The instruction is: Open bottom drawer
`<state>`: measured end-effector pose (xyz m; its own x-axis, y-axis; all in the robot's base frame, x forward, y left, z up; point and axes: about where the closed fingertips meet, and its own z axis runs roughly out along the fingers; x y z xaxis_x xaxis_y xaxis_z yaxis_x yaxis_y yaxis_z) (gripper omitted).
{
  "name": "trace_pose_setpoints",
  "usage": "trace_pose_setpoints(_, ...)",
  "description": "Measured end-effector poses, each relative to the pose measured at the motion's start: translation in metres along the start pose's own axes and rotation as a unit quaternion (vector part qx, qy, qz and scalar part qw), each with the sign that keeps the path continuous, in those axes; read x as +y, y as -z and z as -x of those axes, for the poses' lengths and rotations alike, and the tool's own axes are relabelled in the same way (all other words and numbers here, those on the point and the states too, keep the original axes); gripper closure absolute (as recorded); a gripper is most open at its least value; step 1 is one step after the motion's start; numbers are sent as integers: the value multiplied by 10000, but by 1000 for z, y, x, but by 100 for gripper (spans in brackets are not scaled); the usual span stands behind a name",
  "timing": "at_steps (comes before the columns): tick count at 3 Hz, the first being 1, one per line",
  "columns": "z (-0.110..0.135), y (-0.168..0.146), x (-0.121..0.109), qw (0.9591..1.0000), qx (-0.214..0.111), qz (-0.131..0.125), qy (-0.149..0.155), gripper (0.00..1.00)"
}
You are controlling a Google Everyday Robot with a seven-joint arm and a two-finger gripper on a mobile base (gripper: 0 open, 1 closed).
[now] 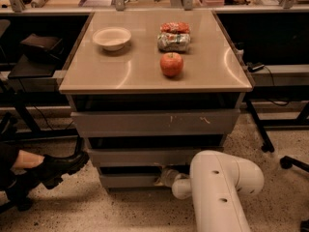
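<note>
The bottom drawer point(128, 180) is the lowest, narrowest grey front of three under the tan cabinet top point(120, 71). It sits nearly flush below the mid-sized front point(145, 157) and the widest scratched front point(154, 123). My gripper point(165, 176) is at the top edge of the bottom drawer, right of its middle, reaching in from my white arm point(219, 187). The arm hides the drawer's right end.
On the cabinet top are a white bowl point(112, 37), a red apple point(172, 64) and a snack bag point(174, 36). A person's black boot point(60, 167) rests on the floor at the left. Black desk legs point(258, 124) and a chair caster point(286, 162) stand at the right.
</note>
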<state>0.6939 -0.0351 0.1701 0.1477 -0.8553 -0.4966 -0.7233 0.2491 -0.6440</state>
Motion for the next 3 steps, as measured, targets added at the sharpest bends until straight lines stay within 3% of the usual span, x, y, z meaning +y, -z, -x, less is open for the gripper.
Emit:
trace_pose_setpoints(1,0,0,0,10000,0,0,0,89)
trace_pose_setpoints(2,0,0,0,10000,0,0,0,100)
trace_pose_setpoints(3,-4,16,13,9999,119,-62,-60,100)
